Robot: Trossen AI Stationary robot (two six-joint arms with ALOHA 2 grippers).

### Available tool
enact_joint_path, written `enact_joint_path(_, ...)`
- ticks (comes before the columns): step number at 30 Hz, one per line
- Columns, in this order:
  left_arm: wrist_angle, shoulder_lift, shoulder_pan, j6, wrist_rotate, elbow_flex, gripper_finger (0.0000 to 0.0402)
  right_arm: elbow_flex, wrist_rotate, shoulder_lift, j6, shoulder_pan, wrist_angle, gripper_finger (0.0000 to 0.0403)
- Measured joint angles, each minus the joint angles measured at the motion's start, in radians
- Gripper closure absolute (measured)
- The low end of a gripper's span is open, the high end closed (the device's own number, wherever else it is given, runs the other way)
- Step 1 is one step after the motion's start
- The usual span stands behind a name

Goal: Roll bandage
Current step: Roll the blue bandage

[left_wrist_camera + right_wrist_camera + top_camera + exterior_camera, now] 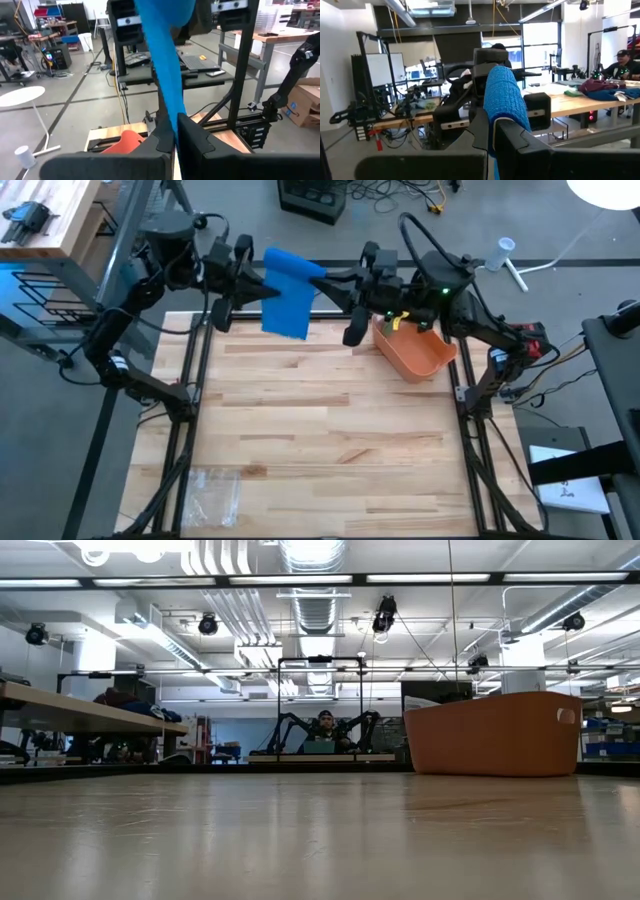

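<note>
The blue bandage (288,295) is held up in the air over the table's far edge, between my two grippers. My left gripper (258,290) reaches it from the left and is shut on it. My right gripper (328,280) reaches it from the right and is also shut on it. In the left wrist view the bandage (165,65) runs as a flat strip away from my fingers toward the other arm. In the right wrist view it shows as a rounded blue bulk (505,97) over my fingers. Neither gripper nor the bandage shows in the low view. My left gripper pinches the bandage's flat strip (174,125) between its two fingers, coming in about level from the table's left. The strip runs on from the fingers toward the right gripper, lifted clear of the table. My right gripper pinches the bandage's rounded, bunched part (492,131) between its two fingers, coming in about level from the table's right. The blue bulk stands out past the fingertips. It hangs clear of the table.
An orange bin (415,350) stands at the table's far right and also shows in the low view (495,735). A clear plastic bag (215,490) lies near the front left corner. The metal frame posts (195,380) run along both sides.
</note>
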Motion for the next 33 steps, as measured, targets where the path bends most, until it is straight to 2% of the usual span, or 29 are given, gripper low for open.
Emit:
enact_joint_path(5, -0.006, -0.001, 0.0, 0.003, 0.0, 0.0, 0.0357, 0.001, 0.0, -0.002, 0.007, 0.0, 0.003, 0.04)
enact_joint_path(13, -0.02, 0.001, 0.0, -0.046, 0.001, -0.005, 0.0268, 0.001, -0.001, -0.009, -0.02, 0.0, 0.001, 0.04)
enact_joint_path(21, -0.033, 0.001, 0.0, -0.045, 0.0, -0.097, 0.0203, 0.001, -0.003, -0.025, -0.038, 0.0, 0.007, 0.04)
enact_joint_path(28, 0.002, 0.001, -0.002, -0.02, 0.017, -0.204, 0.0188, 0.001, -0.003, -0.031, -0.038, 0.0, 0.007, 0.04)
enact_joint_path(33, 0.025, 0.001, -0.003, -0.026, 0.072, -0.271, 0.0227, 0.001, -0.003, -0.031, -0.049, 0.0, 0.008, 0.04)
